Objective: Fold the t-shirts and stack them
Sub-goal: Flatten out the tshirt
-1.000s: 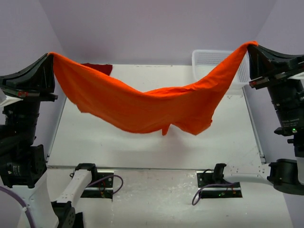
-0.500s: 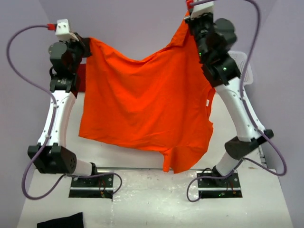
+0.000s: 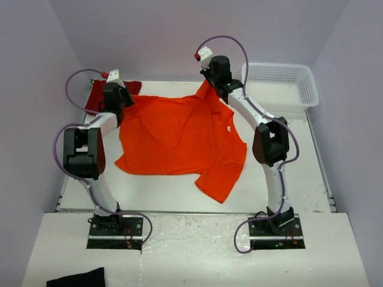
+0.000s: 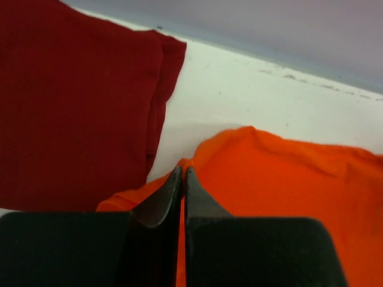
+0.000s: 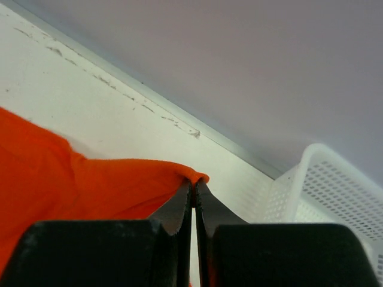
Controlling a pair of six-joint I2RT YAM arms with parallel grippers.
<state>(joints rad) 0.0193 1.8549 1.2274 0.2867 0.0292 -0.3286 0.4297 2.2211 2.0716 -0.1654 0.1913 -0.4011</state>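
White table (image 3: 287, 179) and pale walls frame the scene. Nearest, beside the left arm's base, lies a black cloth (image 3: 78, 280). Past the bases, the orange shirt (image 3: 179, 134) lies spread nearly flat in the middle of the table, with one sleeve jutting toward the near edge and light wrinkles across the body.

At its far edge both arms reach down. The left gripper (image 4: 181, 173) is closed tight on the shirt's far-left corner, with a nip of orange cloth between the tips. The right gripper (image 5: 194, 185) is pinched the same way on the far-right corner, which rises in a small peak.

Just beyond the left gripper, the red shirt (image 4: 78, 107) lies folded at the table's far-left corner, touching or nearly touching the orange one. The basket (image 3: 281, 65) stands at the far right, apart from both.

The orange shirt looks light, limp and sturdy. It likely sags wherever it is unsupported and drags on the table rather than sliding freely. Thin edge pinches like these seem enough. For folding, hems, seams and sleeve edges are probably the best holds, taken two at a time so the cloth stays taut.
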